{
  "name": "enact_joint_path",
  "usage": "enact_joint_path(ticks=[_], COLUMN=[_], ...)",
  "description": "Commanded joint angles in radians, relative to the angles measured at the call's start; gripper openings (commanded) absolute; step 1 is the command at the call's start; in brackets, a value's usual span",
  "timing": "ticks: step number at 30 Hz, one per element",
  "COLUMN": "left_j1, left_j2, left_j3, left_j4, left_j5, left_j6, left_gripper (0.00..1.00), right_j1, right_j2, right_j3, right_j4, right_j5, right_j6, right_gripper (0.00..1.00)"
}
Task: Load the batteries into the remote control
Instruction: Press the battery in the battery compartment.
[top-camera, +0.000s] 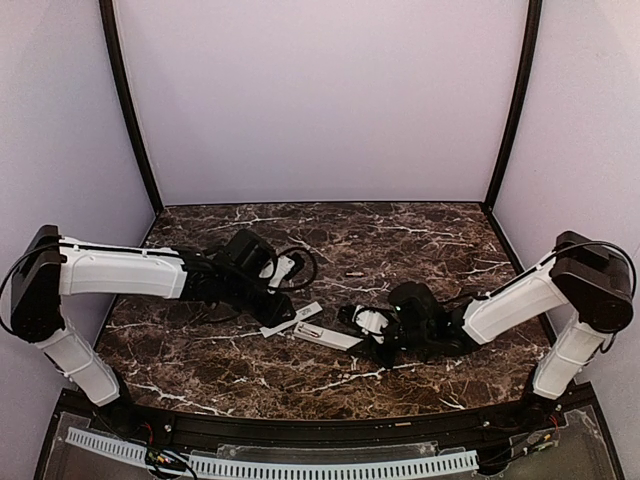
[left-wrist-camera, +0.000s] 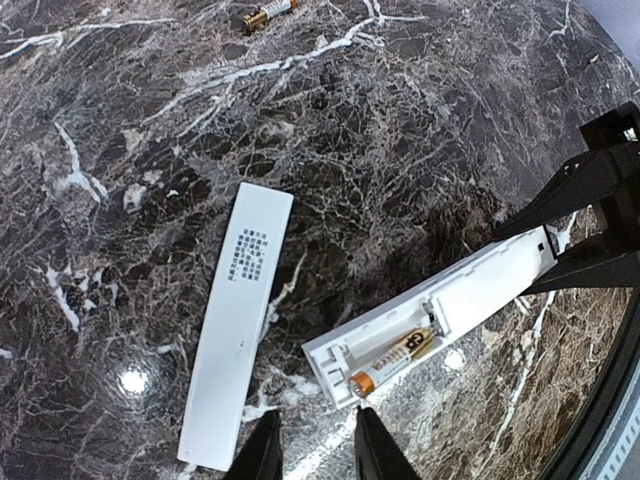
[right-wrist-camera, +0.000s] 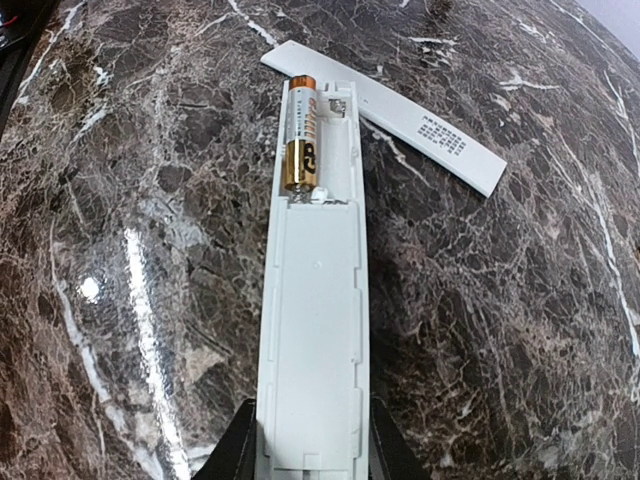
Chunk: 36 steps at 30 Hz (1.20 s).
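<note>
The white remote control (right-wrist-camera: 312, 330) lies back side up with its battery bay open. One gold battery (right-wrist-camera: 300, 140) sits in one slot of the bay, and the slot beside it is empty. My right gripper (right-wrist-camera: 310, 452) is shut on the remote's closed end. In the left wrist view the remote (left-wrist-camera: 470, 290) runs diagonally, with the battery (left-wrist-camera: 395, 362) near its open end. My left gripper (left-wrist-camera: 315, 455) is open and empty just short of that end. A second battery (left-wrist-camera: 268, 14) lies loose farther back on the table.
The thin white battery cover (left-wrist-camera: 235, 330), with small printed text on it, lies flat beside the remote's open end; it also shows in the right wrist view (right-wrist-camera: 400, 110). Everything rests on the dark marble tabletop (top-camera: 420, 240), with purple walls around it.
</note>
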Motion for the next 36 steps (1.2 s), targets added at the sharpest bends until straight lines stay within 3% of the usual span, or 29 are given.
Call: enact_joint_path(ticks=[1, 36], left_j1=[-0.023, -0.072], left_j2=[0.016, 0.199], left_j3=[0.035, 0.181], left_j4=[-0.015, -0.143], left_j5=[0.033, -0.011], left_j6=[-0.055, -0.093], left_gripper=[0.26, 0.18], right_j1=[0.012, 0.020], right_j2=[-0.043, 0.031], right_j3=[-0.045, -0.016], right_j4=[0.002, 0.008], right_j5=[0.036, 0.042], right_j6=[0.038, 0.022], right_gripper=[0.00, 0.00])
